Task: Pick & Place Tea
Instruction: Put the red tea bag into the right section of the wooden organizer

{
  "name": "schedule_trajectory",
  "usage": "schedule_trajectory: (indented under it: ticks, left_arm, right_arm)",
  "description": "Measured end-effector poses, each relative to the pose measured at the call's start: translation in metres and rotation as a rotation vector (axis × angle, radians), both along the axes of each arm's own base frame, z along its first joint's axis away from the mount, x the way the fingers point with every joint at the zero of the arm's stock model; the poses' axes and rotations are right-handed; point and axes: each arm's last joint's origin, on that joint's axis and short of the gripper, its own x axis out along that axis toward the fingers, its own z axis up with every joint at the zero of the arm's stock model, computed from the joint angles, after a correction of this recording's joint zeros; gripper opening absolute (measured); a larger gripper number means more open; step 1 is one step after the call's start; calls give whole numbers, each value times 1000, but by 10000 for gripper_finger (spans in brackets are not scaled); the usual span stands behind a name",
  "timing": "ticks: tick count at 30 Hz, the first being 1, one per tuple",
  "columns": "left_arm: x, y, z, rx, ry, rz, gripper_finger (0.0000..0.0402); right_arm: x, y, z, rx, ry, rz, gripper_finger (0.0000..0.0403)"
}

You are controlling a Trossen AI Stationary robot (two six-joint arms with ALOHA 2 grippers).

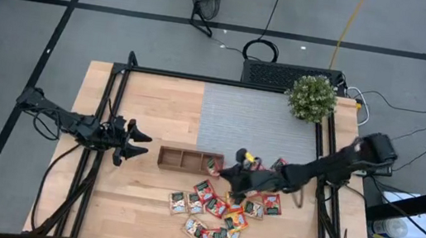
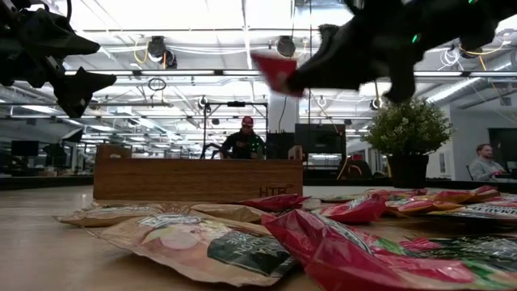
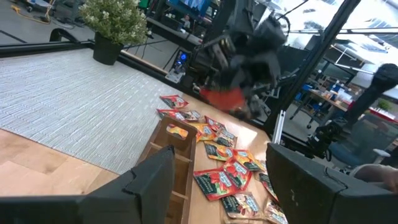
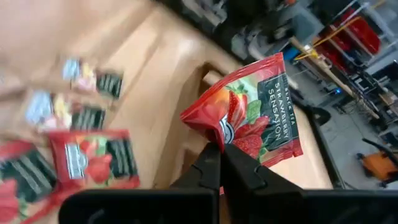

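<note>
Several red, orange and green-and-white tea sachets (image 1: 216, 213) lie flat on the wooden table, in front of the brown three-compartment tray (image 1: 178, 158). No sachet lies in the tray's right compartment (image 3: 177, 131). My right gripper (image 1: 228, 174) is above the table just right of the tray's right end. It is shut on a red strawberry tea sachet (image 4: 255, 106), which also shows in the low view (image 2: 275, 71). My left gripper (image 1: 142, 144) is open and empty, left of the tray's left end. My right gripper pinches the red sachet between its two fingers at one edge (image 4: 219, 138), near a corner. The fingers slant toward the table's left. The sachet sticks out beyond the fingertips, tilted, lifted clear of the table and the tray.
A potted plant (image 1: 312, 98) stands at the far right corner on a grey mat (image 1: 254, 121). Black frame rails run along the table's left and right sides. People sit in the room beyond the table (image 2: 246, 137).
</note>
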Motion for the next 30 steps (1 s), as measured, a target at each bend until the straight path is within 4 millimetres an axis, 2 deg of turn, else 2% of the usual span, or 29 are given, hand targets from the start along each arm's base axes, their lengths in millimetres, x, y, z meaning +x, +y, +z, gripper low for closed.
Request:
schedule_trajectory:
  ticks: [3,9,14,17,22,30]
  left_arm:
    - [0,0,0,0,0,0,250]
    - [0,0,0,0,0,0,250]
    - [0,0,0,0,0,0,250]
    - [0,0,0,0,0,0,251]
    - [0,0,0,0,0,0,250]
    - [0,0,0,0,0,0,250]
  right_arm:
    - [17,-1,-15,-96,49,-57,0]
    - [46,-4,-27,-206,159,-54,0]
    - [45,-8,-34,-245,249,-66,0]
    - [44,-9,-34,-294,258,-123,0]
    - [44,-11,-33,-333,266,-123,1]
    - [44,-11,-33,-370,276,-104,45]
